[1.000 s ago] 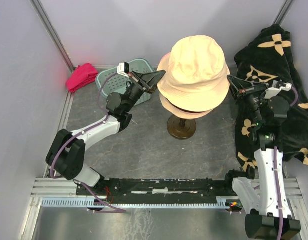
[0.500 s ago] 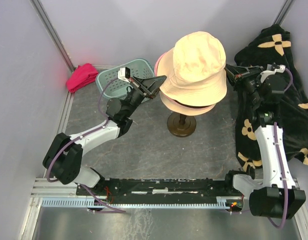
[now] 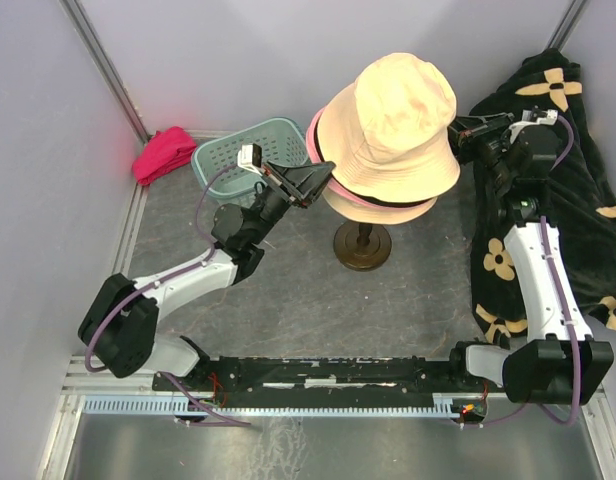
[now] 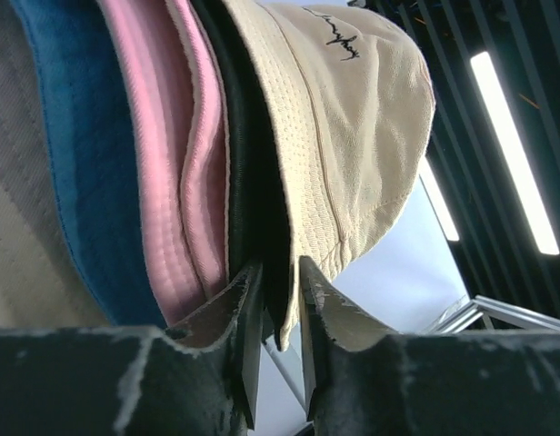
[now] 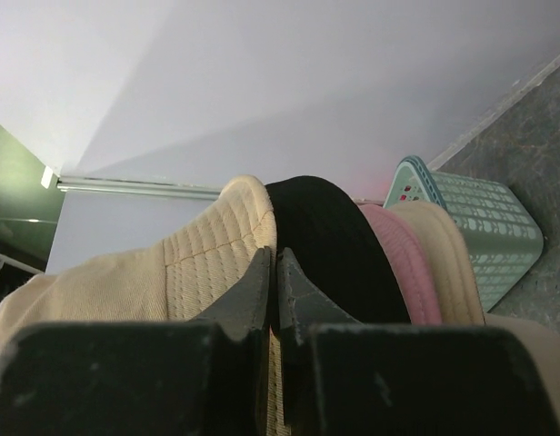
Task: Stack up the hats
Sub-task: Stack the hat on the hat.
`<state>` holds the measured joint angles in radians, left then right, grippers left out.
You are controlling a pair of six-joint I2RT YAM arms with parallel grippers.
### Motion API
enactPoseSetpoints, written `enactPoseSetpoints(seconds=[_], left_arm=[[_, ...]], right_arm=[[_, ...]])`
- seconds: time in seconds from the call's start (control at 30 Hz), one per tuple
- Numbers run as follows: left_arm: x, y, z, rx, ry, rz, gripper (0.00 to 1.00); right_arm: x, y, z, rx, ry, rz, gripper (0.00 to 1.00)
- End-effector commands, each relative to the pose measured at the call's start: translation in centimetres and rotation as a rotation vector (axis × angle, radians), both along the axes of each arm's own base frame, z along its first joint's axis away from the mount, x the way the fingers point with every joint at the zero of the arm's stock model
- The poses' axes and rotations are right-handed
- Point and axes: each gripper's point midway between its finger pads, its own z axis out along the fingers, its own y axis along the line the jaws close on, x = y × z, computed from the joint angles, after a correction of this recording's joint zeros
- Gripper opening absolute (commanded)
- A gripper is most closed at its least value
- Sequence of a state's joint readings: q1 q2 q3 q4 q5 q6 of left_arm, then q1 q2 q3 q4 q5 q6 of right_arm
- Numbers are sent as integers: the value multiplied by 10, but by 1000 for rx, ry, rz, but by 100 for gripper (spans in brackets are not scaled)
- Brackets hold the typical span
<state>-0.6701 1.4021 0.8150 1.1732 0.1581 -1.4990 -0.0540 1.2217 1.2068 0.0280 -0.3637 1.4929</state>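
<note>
— Where are the hats?
— Piled on the stand [image 3: 363, 248] in the middle of the counter [image 3: 288, 300]. The cream hat [image 3: 393, 115] is on top. Under it, the brims of the black hat [image 4: 248, 163], the pink hat [image 4: 175, 154] and the blue hat [image 4: 80, 136] show in layers.
— And your left end effector?
— My left end effector [image 4: 278, 268] is at the pile's left edge, fingers a little apart. The black brim's edge hangs between them, and the cream brim lies against the outer finger. I cannot tell whether they pinch it or only flank it.
— The right one?
— My right end effector [image 5: 273, 254] is closed tight at the pile's right edge, where the cream brim meets the black one. Whether cloth is caught in it, I cannot tell.
</note>
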Motion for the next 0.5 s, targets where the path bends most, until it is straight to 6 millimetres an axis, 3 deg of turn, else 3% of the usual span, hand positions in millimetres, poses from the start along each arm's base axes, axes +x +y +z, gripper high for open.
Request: enactPoseSetpoints(seconds=[0.0, 0.17, 0.47], left_arm=[[-7, 11, 21, 9, -81, 74, 31], [-4, 17, 24, 6, -75, 107, 39], [4, 25, 33, 26, -77, 145, 46]], right_arm=[[-4, -8, 18, -49, -46, -54, 12], [-13, -11, 25, -23, -78, -73, 29], [-28, -26, 37, 8, -116, -124, 40]])
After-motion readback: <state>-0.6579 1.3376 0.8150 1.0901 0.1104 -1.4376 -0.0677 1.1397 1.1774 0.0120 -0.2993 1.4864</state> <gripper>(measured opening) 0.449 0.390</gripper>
